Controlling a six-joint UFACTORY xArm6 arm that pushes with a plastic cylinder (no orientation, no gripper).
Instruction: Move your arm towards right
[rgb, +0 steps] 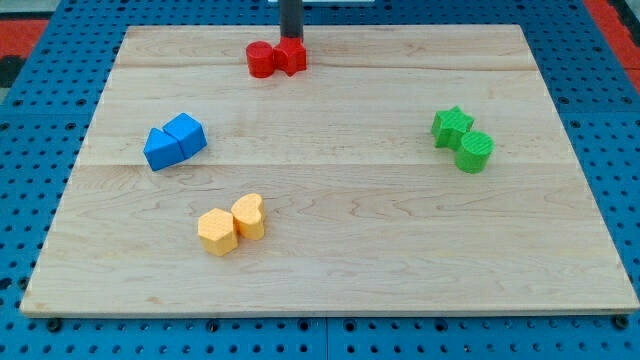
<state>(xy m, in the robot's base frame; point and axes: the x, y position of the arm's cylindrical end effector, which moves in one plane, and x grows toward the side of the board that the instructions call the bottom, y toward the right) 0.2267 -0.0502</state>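
My tip (291, 42) bears no pincer; it rests against two touching red blocks (275, 58) near the board (400, 260) top edge. Two blue blocks (174, 141) sit left, two green (463, 139) right, two yellow (232, 224) toward the bottom edge.

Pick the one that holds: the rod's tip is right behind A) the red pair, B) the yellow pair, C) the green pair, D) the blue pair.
A: my tip comes down at the view's top, just behind the red blocks, over the right-hand one of the pair, while the blue blocks, green blocks and yellow blocks lie well away from it.
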